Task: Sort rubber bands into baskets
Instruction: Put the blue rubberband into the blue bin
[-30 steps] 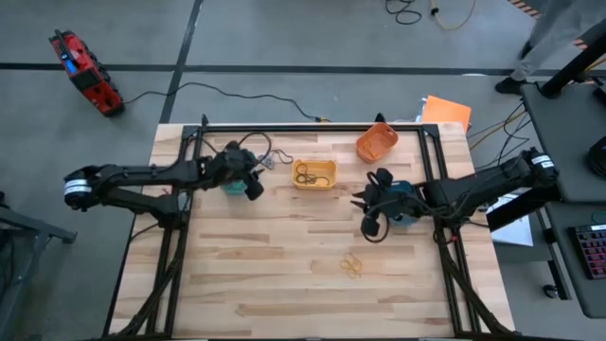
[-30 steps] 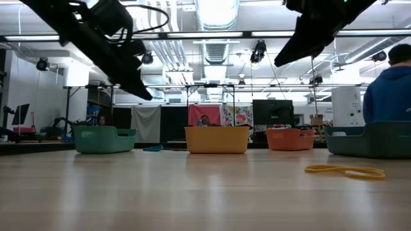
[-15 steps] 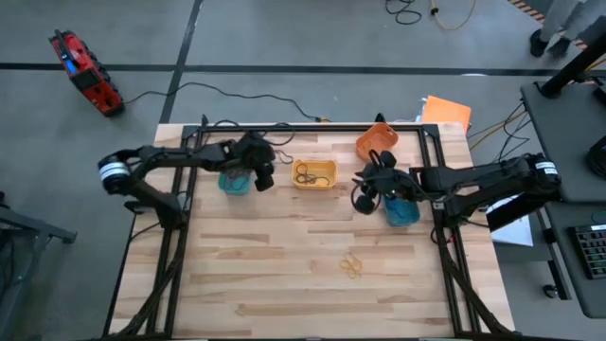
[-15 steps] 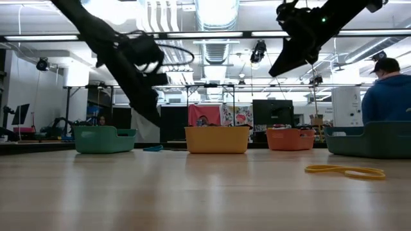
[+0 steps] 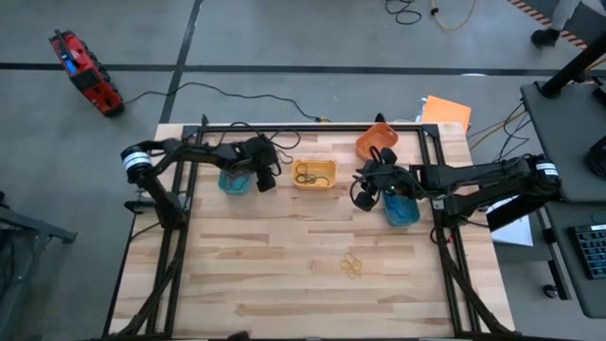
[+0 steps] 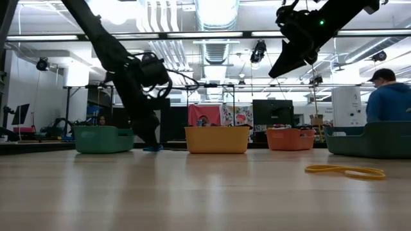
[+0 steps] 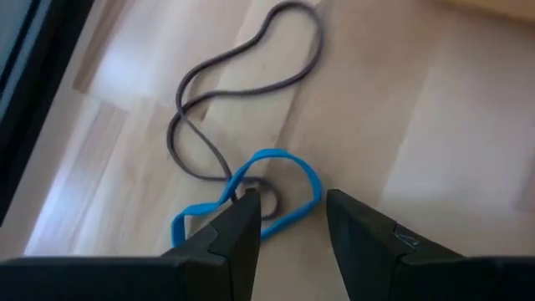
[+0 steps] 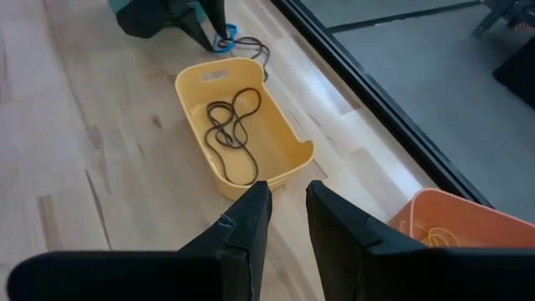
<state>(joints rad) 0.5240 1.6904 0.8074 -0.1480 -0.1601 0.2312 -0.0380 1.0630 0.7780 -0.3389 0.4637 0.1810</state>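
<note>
Your left hand [image 7: 288,213] sits low on the tabletop [image 5: 284,265], fingers parted astride the blue rubber band [image 7: 276,188] beside the yellow basket [image 5: 314,175], ready to pinch; your right hand [image 8: 284,209] hovers empty, fingers narrowly apart.

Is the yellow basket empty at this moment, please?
No, the right wrist view shows dark rubber bands lying tangled on the floor of the yellow basket.

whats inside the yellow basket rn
Dark brown rubber bands lie tangled on the floor of the yellow basket, seen through the right wrist and high views. From table height its solid-looking wall hides the contents.
</note>
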